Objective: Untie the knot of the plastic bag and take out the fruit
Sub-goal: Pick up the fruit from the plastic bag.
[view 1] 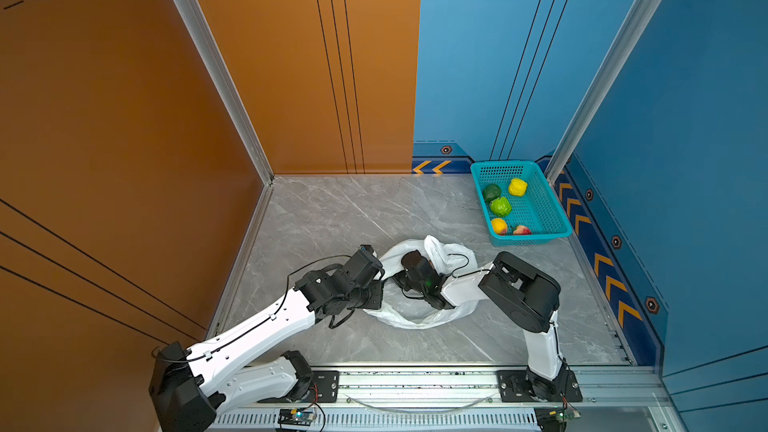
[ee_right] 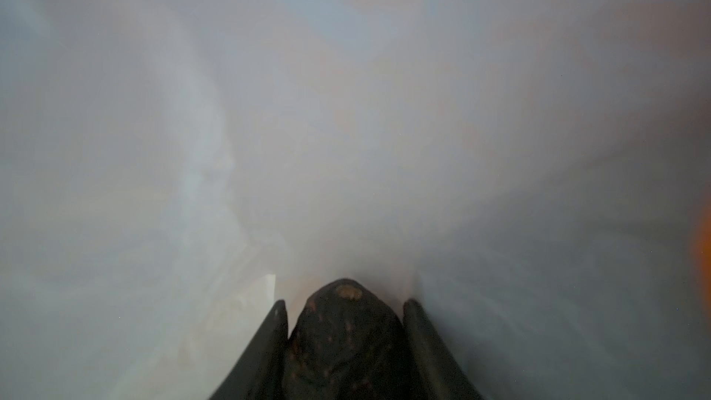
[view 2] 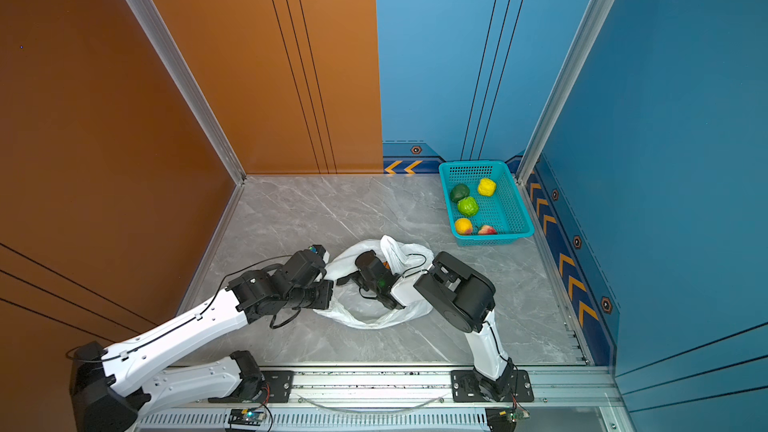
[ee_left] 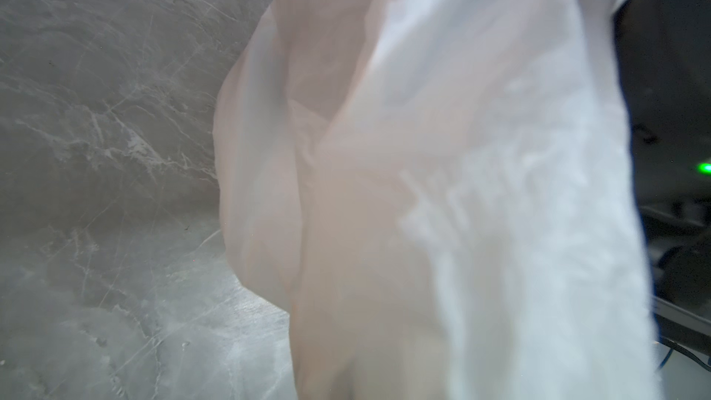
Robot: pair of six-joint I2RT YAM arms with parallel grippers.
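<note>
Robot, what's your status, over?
Left gripper shut on plastic bag rim. Right gripper inside bag, shut on dark bumpy fruit. Five fruits in teal basket. Plastic veils both wrist views.

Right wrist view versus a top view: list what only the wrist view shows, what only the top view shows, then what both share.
Only the right wrist view: a near-black speckled fruit clamped between the dark fingers of the right gripper. Only a top view: the teal perforated plastic basket holding five small fruit, on the grey marble table. Both: the white translucent plastic bag, which the right gripper reaches into.
</note>
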